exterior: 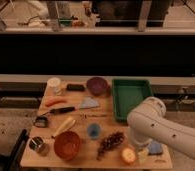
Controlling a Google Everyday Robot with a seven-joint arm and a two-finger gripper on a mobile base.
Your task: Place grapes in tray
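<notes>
Camera view has the jaws at the low end of the white arm [156,125], down over the front right of the bench [103,116] and mostly hidden behind the arm's bulk, so I cannot tell whether they are released or clenched. Just beside the jaws, to their left as seen, the grapes [111,142] lie on the bench: a small elongated bunch of dark purple-brown berries, set at a slant. A blue cup [94,131] sits further out from the jaws than the bunch, and an orange fruit [128,156] sits close in front of them. Beyond the jaws, away from the camera, is the dark green tray [132,95], low-walled and apparently bare. The bunch is probably light and soft, with smooth berries that could slip, bruise or break off. A gentle hold across its narrow middle seems safest, since taking it by one end might leave it dangling
</notes>
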